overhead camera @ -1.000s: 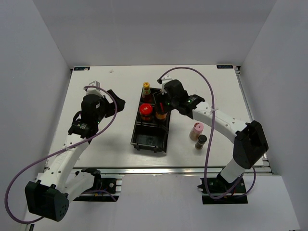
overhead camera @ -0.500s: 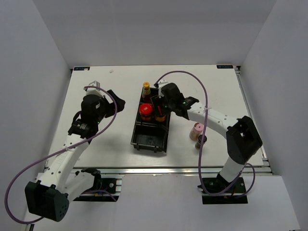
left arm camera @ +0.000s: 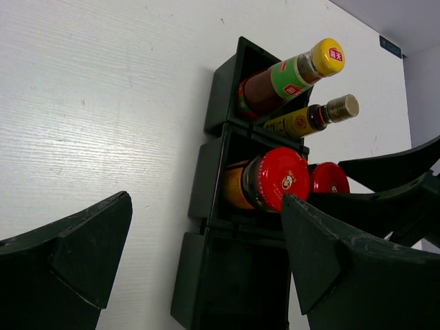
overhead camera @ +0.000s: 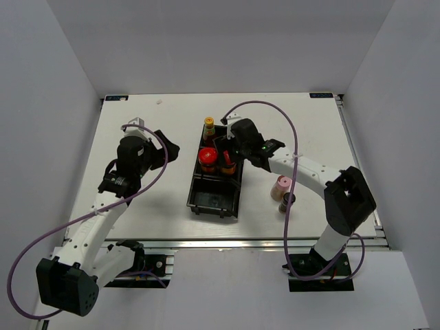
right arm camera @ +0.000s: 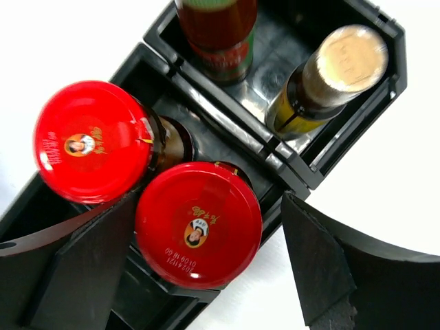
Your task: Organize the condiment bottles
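Note:
The black bin [overhead camera: 213, 180] holds two red-lidded jars side by side in its middle compartment [overhead camera: 208, 159] [overhead camera: 229, 166]. A yellow-capped brown bottle [overhead camera: 208, 125] and a slim tan-capped one [right arm camera: 347, 58] stand in the far compartment. My right gripper [overhead camera: 231, 154] is open; its fingers straddle the right jar [right arm camera: 199, 223], with a gap at the right finger. A pink-capped bottle [overhead camera: 280, 185] and a black-capped one [overhead camera: 287, 201] stand on the table right of the bin. My left gripper [overhead camera: 167, 147] is open and empty, left of the bin.
The bin's near compartment [overhead camera: 212, 199] holds nothing. In the left wrist view the bin [left arm camera: 206, 172] lies ahead of my left gripper [left arm camera: 206, 203]. The white table [overhead camera: 137, 130] ends at grey walls on the left, right and back.
My right gripper has stayed over the bin's middle compartment, and the second red-lidded jar now stands beside the first. The left arm has barely moved.

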Robot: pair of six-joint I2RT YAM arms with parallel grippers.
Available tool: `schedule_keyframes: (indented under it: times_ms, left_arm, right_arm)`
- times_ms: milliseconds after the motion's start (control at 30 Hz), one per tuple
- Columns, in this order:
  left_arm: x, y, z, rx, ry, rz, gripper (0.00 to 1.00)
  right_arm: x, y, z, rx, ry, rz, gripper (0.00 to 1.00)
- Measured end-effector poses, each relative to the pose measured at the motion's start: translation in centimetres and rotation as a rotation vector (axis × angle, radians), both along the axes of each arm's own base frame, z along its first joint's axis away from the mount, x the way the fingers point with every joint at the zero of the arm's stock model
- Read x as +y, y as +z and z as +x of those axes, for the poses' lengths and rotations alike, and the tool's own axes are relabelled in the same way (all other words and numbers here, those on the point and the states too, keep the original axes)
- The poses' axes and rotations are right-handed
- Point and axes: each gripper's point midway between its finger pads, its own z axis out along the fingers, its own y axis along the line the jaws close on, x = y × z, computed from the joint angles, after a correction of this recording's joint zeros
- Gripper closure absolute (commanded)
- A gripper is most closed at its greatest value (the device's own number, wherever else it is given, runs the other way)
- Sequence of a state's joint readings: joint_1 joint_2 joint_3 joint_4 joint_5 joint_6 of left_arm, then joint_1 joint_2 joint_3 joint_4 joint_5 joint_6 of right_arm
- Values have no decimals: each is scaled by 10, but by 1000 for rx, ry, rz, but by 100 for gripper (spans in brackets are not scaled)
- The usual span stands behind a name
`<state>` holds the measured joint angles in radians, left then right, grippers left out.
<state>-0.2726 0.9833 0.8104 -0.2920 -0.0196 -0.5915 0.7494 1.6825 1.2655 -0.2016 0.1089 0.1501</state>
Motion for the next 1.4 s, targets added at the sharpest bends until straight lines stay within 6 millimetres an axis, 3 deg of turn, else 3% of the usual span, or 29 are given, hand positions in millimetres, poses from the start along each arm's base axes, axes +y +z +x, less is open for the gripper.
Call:
schedule_keyframes:
  times_ms: [100, 267, 367, 433, 533, 700, 867, 1000, 1133, 1400]
  left_arm:
    - [-1, 0, -1, -1, -4, -2, 2]
    - [0, 7, -5, -18, -2, -11, 2]
    - [-5, 8, -8, -16, -28, -22, 2]
    - [-17, 6, -12, -11, -70, -20, 2]
    - [-57, 8, -25, -12, -192, 4, 2]
    - [-149, 20, -41, -42, -427, 95, 2]
    - [-253, 15, -53, -57, -644, 197, 2]
    - [-304, -16, -67, -26, -759, 267, 2]
    - [-337, -44, -71, 10, -821, 311, 2]
    - [-384, -72, -57, 24, -825, 361, 2]
  right_arm:
    - [1, 15, 1, -32, -3, 33, 11]
    - [-5, 61, -1, -117, -42, 125, 11]
    - [-24, 83, -6, -168, -110, 170, 11]
    - [-46, 92, -11, -191, -185, 193, 11]
    - [-99, 98, -10, -206, -352, 230, 11]
    - [-219, 86, -10, -227, -725, 253, 11]
    - [-282, 75, -35, -249, -946, 211, 10]
    - [-327, 90, -52, -321, -1110, 220, 10]
    - [-355, 98, -63, -364, -1211, 228, 11]
    - [-352, 70, -61, -280, -1186, 198, 11]
